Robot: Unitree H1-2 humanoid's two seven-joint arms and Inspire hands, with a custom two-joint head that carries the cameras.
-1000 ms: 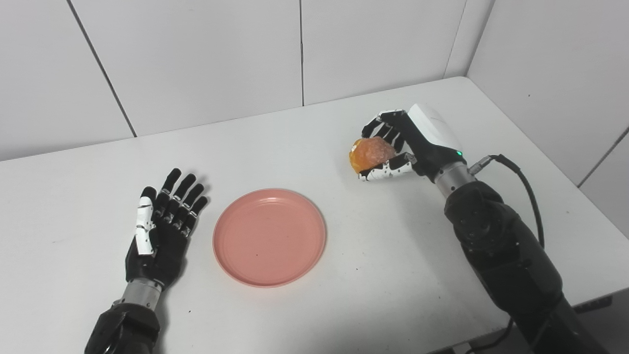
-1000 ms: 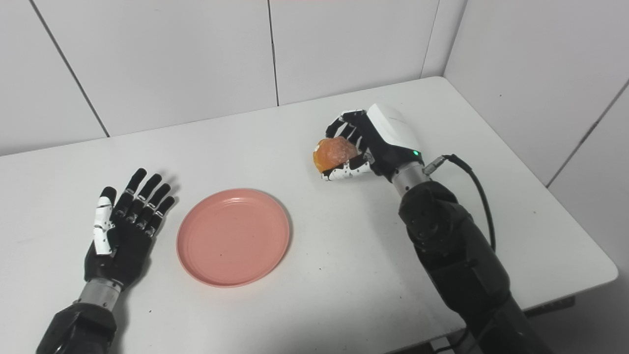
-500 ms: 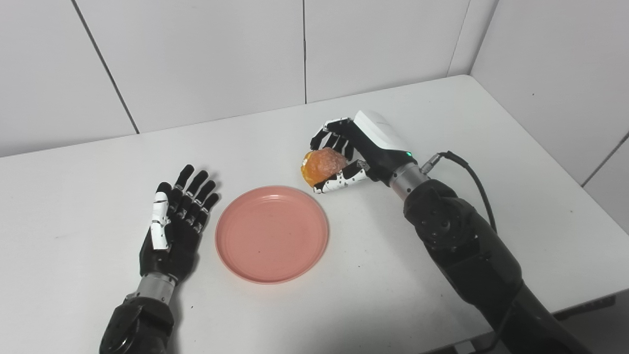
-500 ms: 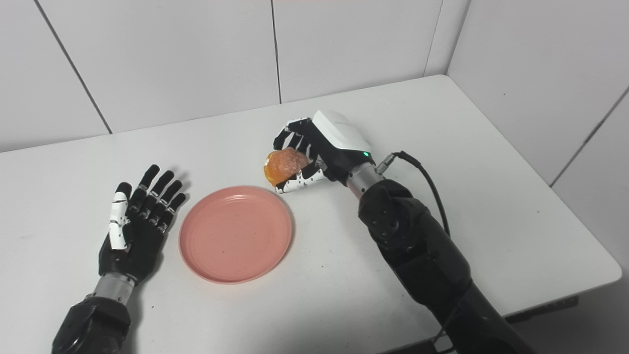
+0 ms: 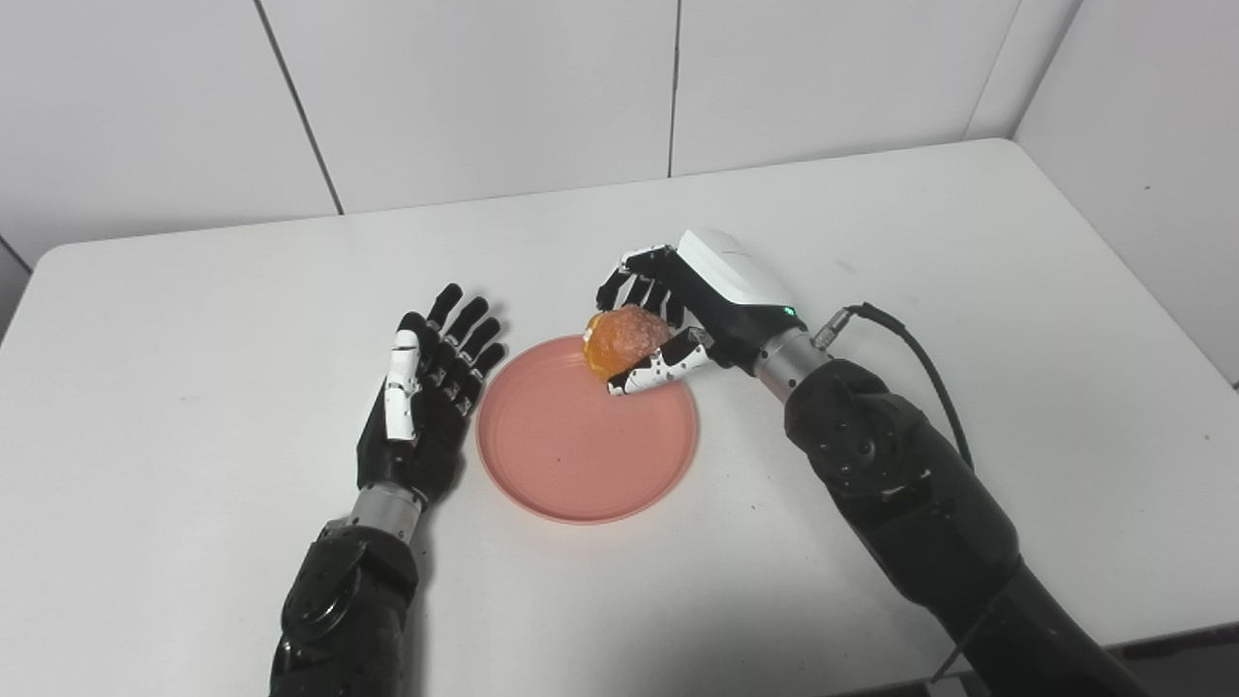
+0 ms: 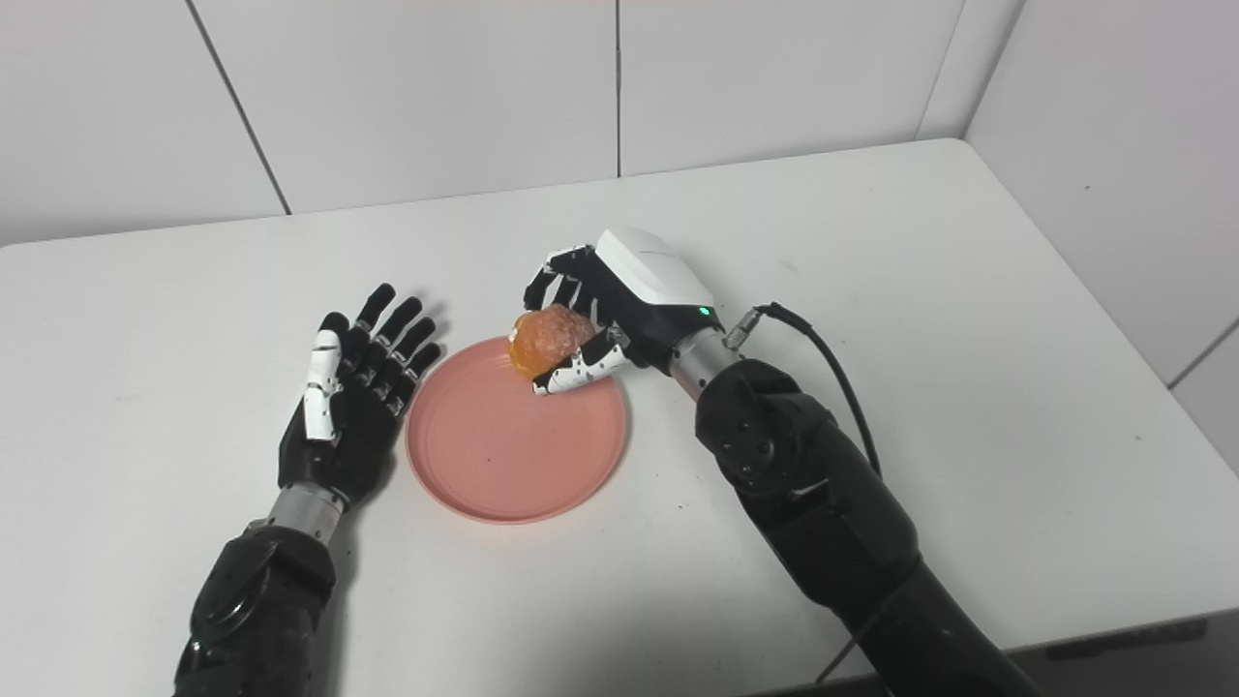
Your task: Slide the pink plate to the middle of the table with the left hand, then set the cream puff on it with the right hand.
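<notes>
White counter (image 5: 194, 319) against pale panelled walls; the near edge shows only at the bottom right corner, the rest is cut by the frame.

Left hand (image 5: 421, 402): palm up, fingers spread, holding nothing. It sits just beside the pink plate's left rim; can't tell if the fingertips touch the rim. Forearm runs out of the bottom edge.

Pink plate (image 5: 571, 455): roughly mid-counter, flat. Its far right rim is hidden behind the right hand and the cream puff.

Cream puff (image 5: 619, 344): orange-brown, over the plate's far edge. Whether it's resting on the plate or held just above it isn't readable from either eye view. Its right side and back are covered by the fingers.

Right hand (image 5: 678, 315): closed around the cream puff, fingers (image 6: 552, 283) curled over the top and back, thumb (image 5: 658, 368) under the front. White back shell with a green LED lit. Cable (image 5: 900, 339) loops off the wrist; the arm leaves the frame at the bottom right.

Versus 0.5 s ago: the whole picture has shifted, so the camera moved. Relative to the plate, the puff and right hand have gone from just beyond the far right rim to over it. Left hand has moved closer to the plate.
</notes>
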